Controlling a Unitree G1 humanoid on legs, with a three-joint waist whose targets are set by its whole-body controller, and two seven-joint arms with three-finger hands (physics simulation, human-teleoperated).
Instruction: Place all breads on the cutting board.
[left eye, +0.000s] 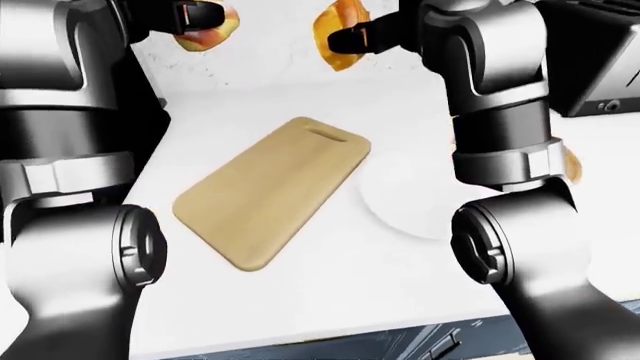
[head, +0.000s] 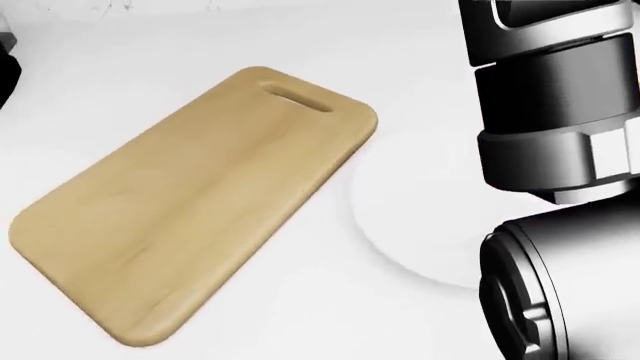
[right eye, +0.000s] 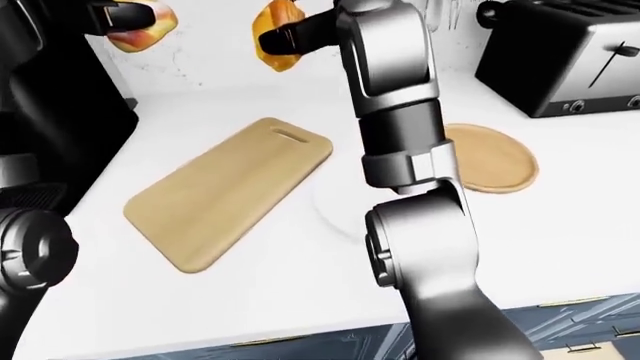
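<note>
A bare wooden cutting board (right eye: 230, 191) with a handle slot lies slanted on the white counter; nothing rests on it. High above the counter, my right hand (right eye: 280, 36) is shut on a golden-brown bread (right eye: 276, 34), above and beyond the board's slotted end. At the upper left of the right-eye view my left hand (right eye: 120, 21) is shut on a yellow and reddish bread (right eye: 140, 26), also lifted. A flat round wooden board (right eye: 488, 157) lies on the counter to the right of my right arm.
A white plate (head: 420, 217) sits just right of the board, partly behind my right forearm. A black toaster (right eye: 560, 56) stands at the upper right. The counter's near edge (right eye: 300, 341) runs along the bottom, with dark blue cabinet fronts below.
</note>
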